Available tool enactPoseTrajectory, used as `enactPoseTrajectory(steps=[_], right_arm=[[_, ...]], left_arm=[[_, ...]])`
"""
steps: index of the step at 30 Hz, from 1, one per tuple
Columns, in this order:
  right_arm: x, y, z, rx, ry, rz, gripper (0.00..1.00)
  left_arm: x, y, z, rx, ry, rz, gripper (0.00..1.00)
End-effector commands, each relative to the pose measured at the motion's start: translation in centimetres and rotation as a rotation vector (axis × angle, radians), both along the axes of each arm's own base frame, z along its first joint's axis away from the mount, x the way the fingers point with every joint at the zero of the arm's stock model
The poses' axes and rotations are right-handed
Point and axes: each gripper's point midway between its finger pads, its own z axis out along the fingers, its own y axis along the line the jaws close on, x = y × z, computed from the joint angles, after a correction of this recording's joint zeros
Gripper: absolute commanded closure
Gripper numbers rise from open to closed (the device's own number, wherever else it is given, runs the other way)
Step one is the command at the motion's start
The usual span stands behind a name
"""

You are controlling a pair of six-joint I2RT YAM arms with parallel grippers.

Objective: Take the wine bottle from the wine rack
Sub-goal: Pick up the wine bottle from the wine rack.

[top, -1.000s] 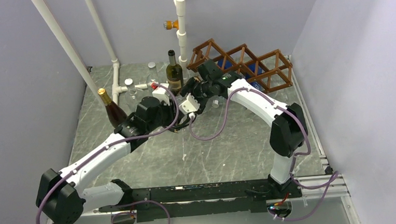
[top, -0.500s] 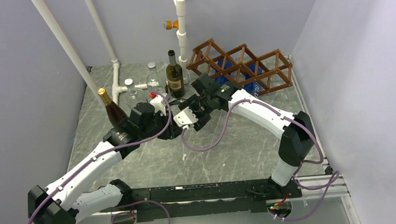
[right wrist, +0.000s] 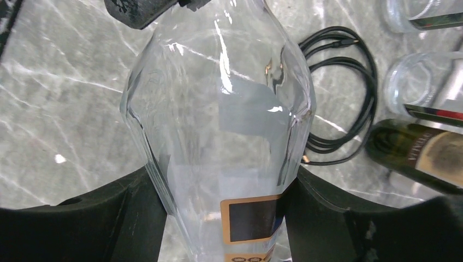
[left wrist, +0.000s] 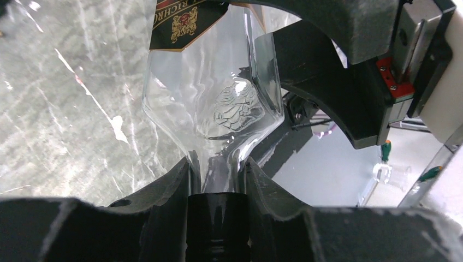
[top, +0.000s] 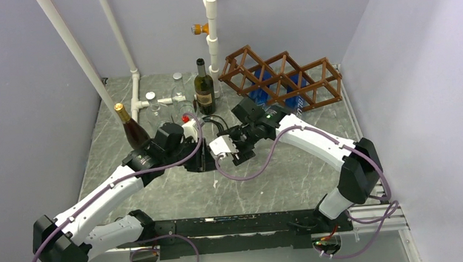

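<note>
Both arms drawn back from brown lattice wine rack [top: 286,79], clear wine bottle [right wrist: 218,98] between, left gripper [left wrist: 217,166] clamped on neck, right gripper [right wrist: 221,180] clamped round body.

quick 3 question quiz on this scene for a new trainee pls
1. True or false: the clear bottle lies in a cell of the wine rack.
2. Which part of the clear bottle does the left pincer grip? A: the body. B: the neck. C: the base.
3. Fill in: the dark green bottle stands ____ on the table.

Key
1. False: it is out in front of the rack, held by both arms, with the right pincer around its body.
2. B.
3. upright.
</note>
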Motion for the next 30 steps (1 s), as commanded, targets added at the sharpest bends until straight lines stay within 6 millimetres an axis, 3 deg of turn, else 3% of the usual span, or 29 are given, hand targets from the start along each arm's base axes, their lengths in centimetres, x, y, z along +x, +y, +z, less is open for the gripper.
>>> enactPoseTrajectory(steps=[1, 12, 23, 30], right_arm=[[-6.2, 2.0, 1.9, 0.154, 0.149, 0.163, 1.00], [-7.9, 1.5, 1.9, 0.216, 0.242, 0.121, 1.00], [-8.6, 1.0, 2.4, 0.313, 0.345, 0.060, 1.00], [-8.0, 0.2, 3.0, 0.388, 0.400, 0.017, 1.00]], left_arm=[[2.1, -3.2, 6.2, -0.208, -0.202, -0.074, 0.70], [1.5, -3.8, 6.1, -0.227, -0.192, -0.134, 0.38], [1.6, -3.6, 7.5, -0.254, -0.278, -0.140, 0.18], [1.4, -3.8, 8.3, -0.299, -0.359, -0.173, 0.15]])
